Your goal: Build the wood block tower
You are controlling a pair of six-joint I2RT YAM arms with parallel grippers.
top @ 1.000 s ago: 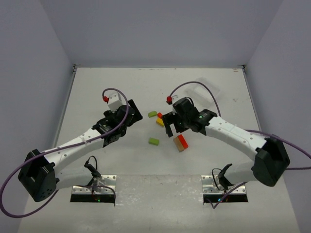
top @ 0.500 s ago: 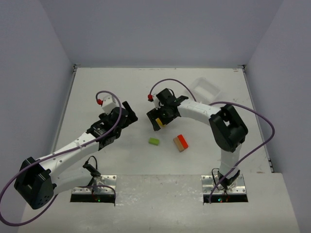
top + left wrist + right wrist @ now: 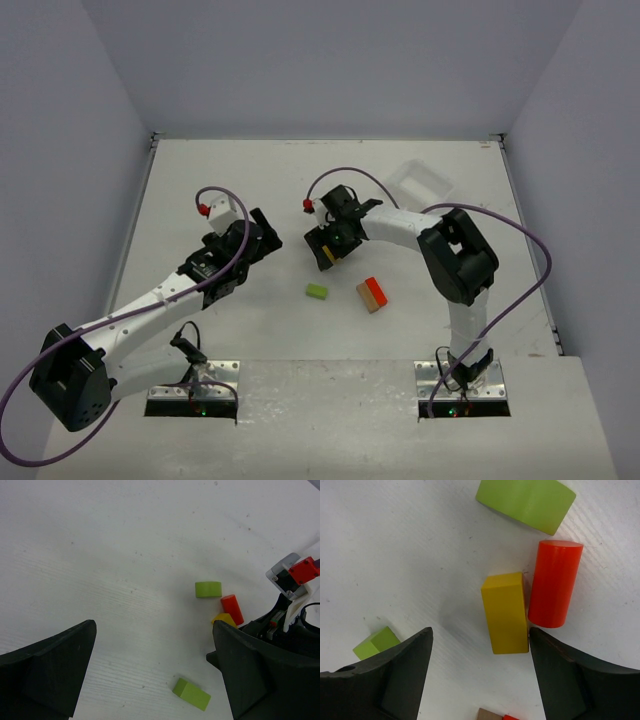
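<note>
My right gripper (image 3: 328, 247) is open and hovers low over a yellow block (image 3: 505, 612) that lies against a red cylinder (image 3: 555, 582). In the right wrist view the yellow block sits just ahead of the gap between my fingertips (image 3: 480, 632). A green half-round block (image 3: 525, 500) lies beyond them. A green block (image 3: 317, 291) and a red-on-tan piece (image 3: 372, 294) lie nearer the bases. My left gripper (image 3: 256, 236) is open and empty, left of the blocks. Its view (image 3: 154, 627) shows the green block (image 3: 191, 694) and the yellow block (image 3: 223, 618).
A white plastic tray (image 3: 421, 180) stands at the back right. The right arm's wrist (image 3: 285, 625) fills the right edge of the left wrist view. The table's walls rise at the back and both sides.
</note>
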